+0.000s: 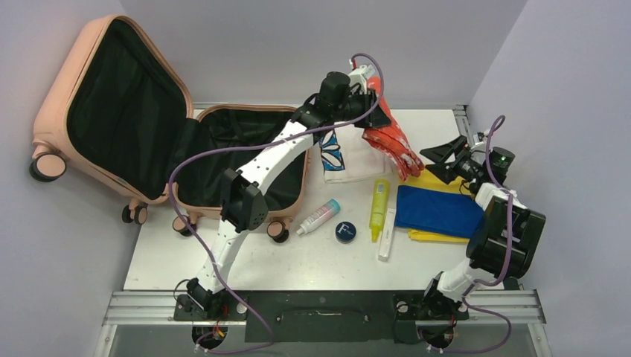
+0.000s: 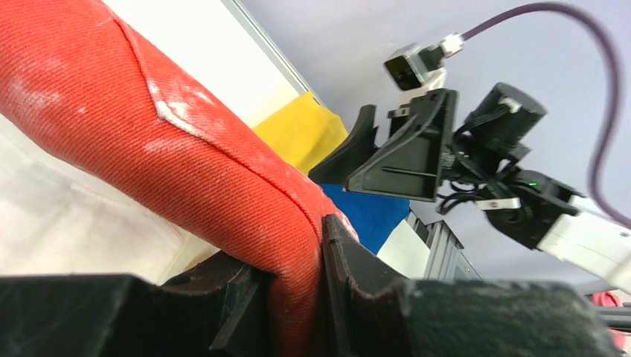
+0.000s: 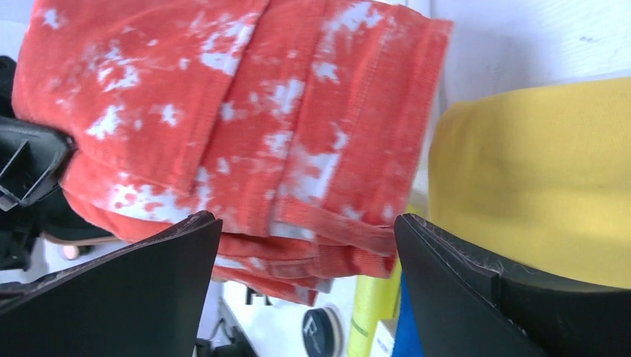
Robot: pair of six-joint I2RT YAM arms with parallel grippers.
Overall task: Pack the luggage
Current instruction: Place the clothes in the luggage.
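White tabletop: salmon-pink hard-shell suitcase lies open at far left. Left gripper pinches a folded red-and-white mottled cloth; right gripper jaws spread wide beside it.

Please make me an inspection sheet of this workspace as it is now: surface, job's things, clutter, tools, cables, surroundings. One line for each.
Surface: white table, items over its right half.
Job's things: luggage open at left, lid up; no item seen inside, though the arm hides part.
Clutter: floral cloth, yellow cloth, blue cloth, yellow tube, white bottle, round tin and white box lie right of the luggage.
Grippers: left tool shut on red cloth, which hangs from it; right tool open beside that cloth, holding nothing.
Cables: purple left cable crosses the luggage in the top view; right cable follows its arm.
Surroundings: plain walls; nothing else seen.
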